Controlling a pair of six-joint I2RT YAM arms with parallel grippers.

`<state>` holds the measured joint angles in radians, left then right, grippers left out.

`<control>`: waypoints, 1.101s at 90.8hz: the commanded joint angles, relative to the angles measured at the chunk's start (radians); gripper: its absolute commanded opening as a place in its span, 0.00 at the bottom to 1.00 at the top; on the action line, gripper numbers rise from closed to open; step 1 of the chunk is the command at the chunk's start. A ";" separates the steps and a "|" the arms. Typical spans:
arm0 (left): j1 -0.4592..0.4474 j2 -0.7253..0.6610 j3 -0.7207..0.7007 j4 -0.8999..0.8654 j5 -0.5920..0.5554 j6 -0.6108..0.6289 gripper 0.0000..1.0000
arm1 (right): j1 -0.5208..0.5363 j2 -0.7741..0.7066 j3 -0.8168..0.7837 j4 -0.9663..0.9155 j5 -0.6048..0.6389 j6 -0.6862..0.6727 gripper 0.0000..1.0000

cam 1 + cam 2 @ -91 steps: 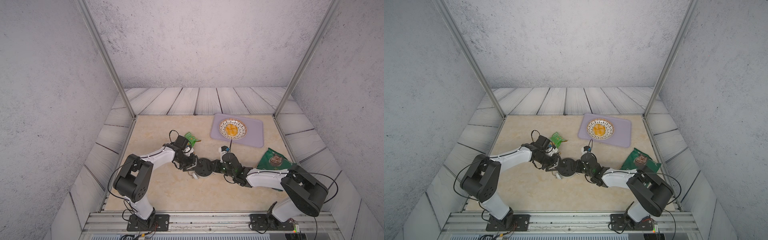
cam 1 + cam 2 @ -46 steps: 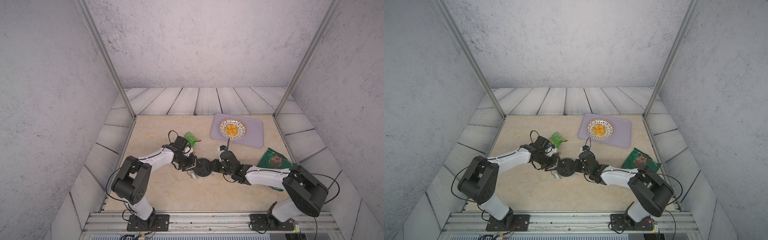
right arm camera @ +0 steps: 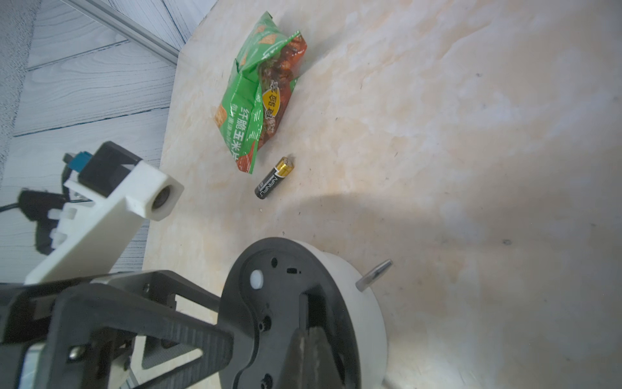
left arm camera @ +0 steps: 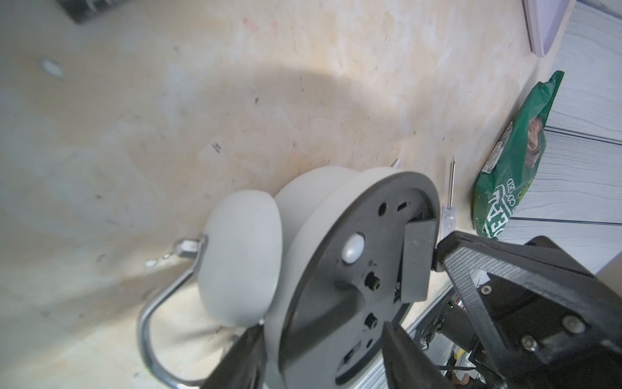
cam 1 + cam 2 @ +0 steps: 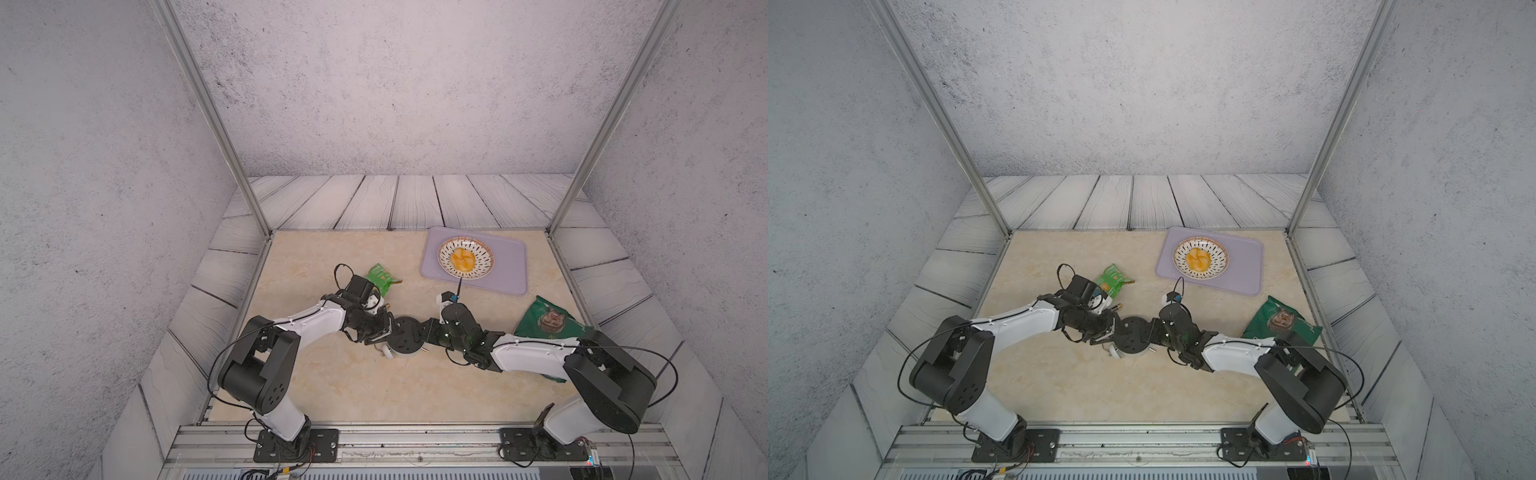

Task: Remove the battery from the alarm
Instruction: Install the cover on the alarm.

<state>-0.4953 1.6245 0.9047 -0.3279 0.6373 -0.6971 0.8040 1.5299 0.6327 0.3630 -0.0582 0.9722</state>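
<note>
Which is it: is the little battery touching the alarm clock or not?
Apart. The right wrist view shows bare tabletop between the battery, lying flat, and the alarm clock.

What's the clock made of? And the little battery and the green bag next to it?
The clock looks like matte molded plastic, with a white body and black back; its curved handle gleams like bare metal. The battery is probably metal under a glossy printed black-and-gold wrap. The green bag seems to be thin shiny film, going by its crinkles.
</note>
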 commanded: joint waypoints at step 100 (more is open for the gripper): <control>-0.028 -0.066 0.000 -0.052 -0.041 0.008 0.64 | 0.017 -0.037 0.059 -0.203 0.016 -0.180 0.17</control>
<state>-0.5186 1.5883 0.8841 -0.3470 0.6086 -0.7143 0.8154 1.5276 0.6750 0.2359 -0.0509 0.8272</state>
